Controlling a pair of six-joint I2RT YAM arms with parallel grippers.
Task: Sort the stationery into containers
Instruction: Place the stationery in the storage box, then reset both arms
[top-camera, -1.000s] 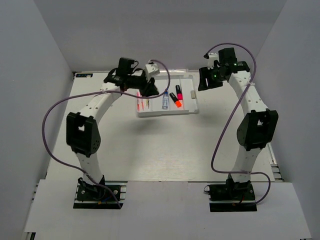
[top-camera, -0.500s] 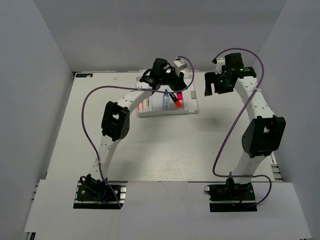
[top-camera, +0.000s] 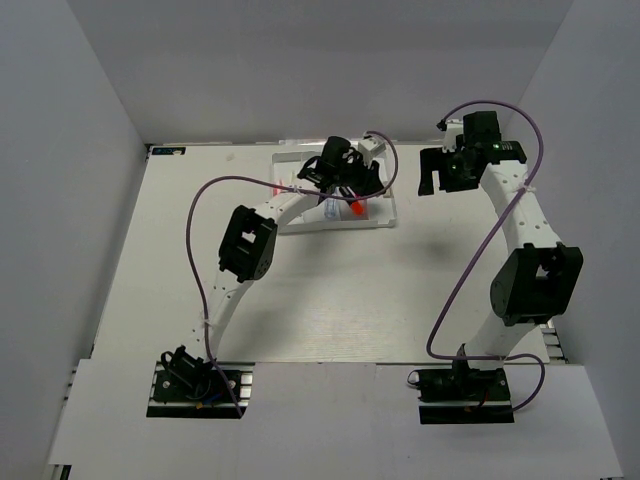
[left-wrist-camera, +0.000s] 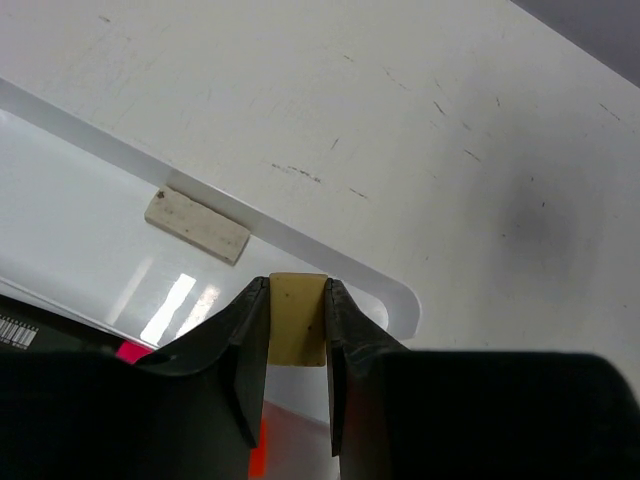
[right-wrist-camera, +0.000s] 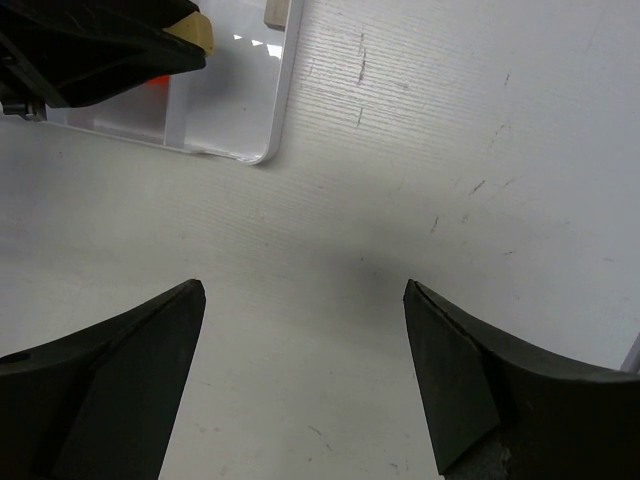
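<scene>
My left gripper (left-wrist-camera: 298, 287) is shut on a small beige eraser (left-wrist-camera: 298, 320) and holds it over the right end of the white divided tray (left-wrist-camera: 300, 242). A second beige eraser (left-wrist-camera: 197, 224) lies flat in that end compartment. In the top view the left gripper (top-camera: 363, 184) is over the tray (top-camera: 340, 228), and an orange-ended highlighter (top-camera: 356, 208) shows beside it. My right gripper (right-wrist-camera: 300, 290) is open and empty above bare table, right of the tray's corner (right-wrist-camera: 268, 150). It also shows in the top view (top-camera: 433, 172).
The left arm lies across the tray and hides most of its contents in the top view. Grey walls close in the table at the back and on both sides. The right wrist view shows the left gripper's fingers (right-wrist-camera: 120, 45) holding the eraser at the upper left.
The left arm has swung right from the tray's left end to its right end, carrying the eraser. The right gripper has drawn back a little to the right.
</scene>
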